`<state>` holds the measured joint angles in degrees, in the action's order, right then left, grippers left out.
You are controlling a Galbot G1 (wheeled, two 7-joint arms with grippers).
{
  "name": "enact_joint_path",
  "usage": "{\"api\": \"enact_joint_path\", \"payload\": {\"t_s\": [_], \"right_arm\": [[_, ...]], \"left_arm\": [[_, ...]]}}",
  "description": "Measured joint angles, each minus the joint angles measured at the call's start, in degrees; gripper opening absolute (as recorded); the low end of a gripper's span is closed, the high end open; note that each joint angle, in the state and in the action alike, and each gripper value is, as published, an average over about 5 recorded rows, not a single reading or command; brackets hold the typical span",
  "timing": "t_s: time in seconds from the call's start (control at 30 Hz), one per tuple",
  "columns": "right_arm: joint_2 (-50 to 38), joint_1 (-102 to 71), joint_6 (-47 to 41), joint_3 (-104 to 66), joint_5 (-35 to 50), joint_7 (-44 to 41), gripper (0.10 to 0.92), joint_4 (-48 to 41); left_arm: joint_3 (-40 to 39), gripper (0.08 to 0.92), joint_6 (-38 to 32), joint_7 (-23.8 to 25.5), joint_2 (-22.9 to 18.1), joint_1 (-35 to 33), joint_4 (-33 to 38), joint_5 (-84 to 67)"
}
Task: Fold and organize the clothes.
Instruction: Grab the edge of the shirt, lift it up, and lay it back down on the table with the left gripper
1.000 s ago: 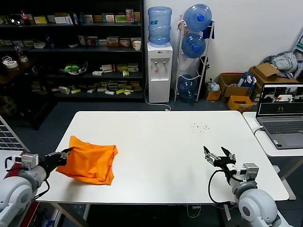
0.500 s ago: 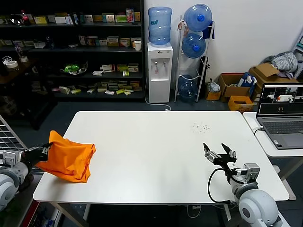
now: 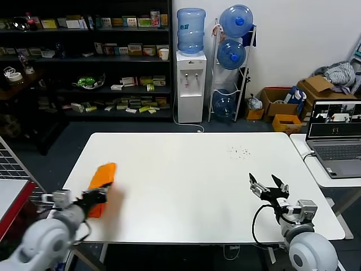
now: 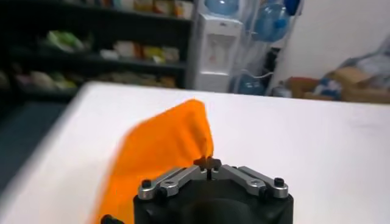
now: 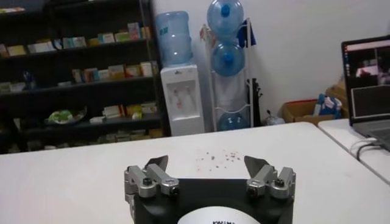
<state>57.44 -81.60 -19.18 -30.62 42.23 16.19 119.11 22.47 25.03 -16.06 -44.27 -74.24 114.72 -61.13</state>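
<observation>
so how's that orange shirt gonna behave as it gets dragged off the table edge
Probably floppy: the orange shirt bunches and hangs in soft folds from the left gripper, whose fingers are shut on it. It looks light, since a pinch of fabric seems to carry it. It will likely slide over the white table rather than snag. The right gripper waits open.

Orange T-shirt (image 3: 102, 181) bunched into a narrow strip at the table's near-left edge, running away from the robot. Soft fabric, creased, no lettering visible. In the left wrist view the shirt (image 4: 159, 146) rises to a pointed peak, one end lifted off the white tabletop, pinched at that near end. Not folded flat.
</observation>
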Motion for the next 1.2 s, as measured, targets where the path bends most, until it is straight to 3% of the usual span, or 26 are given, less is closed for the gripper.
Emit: {"api": "enact_joint_path", "payload": {"t_s": [0.23,0.5,0.73,1.2], "right_arm": [[1.96,-4.69,-0.27,-4.79,-0.09,0.39,0.823,2.11],[3.19,-7.89,-0.42,-8.22,0.03,0.78,0.823,2.98],[3.24,-8.23,-0.70,-8.79,0.39,1.14,0.823,2.62],[3.00,-7.68,-0.77,-8.44,0.84,1.23,0.823,2.03]], "left_arm": [[-19.09,0.090,-0.33,-4.78,-13.87,14.05,-6.21,-5.22],[-29.52,0.090,-1.15,-6.09,-25.64,24.51,-16.81,-5.64],[-33.71,0.090,-1.45,-6.69,-30.67,28.84,-21.73,-4.90],[-36.51,0.090,-1.86,-8.08,-35.93,32.52,-26.32,-3.37]]}}
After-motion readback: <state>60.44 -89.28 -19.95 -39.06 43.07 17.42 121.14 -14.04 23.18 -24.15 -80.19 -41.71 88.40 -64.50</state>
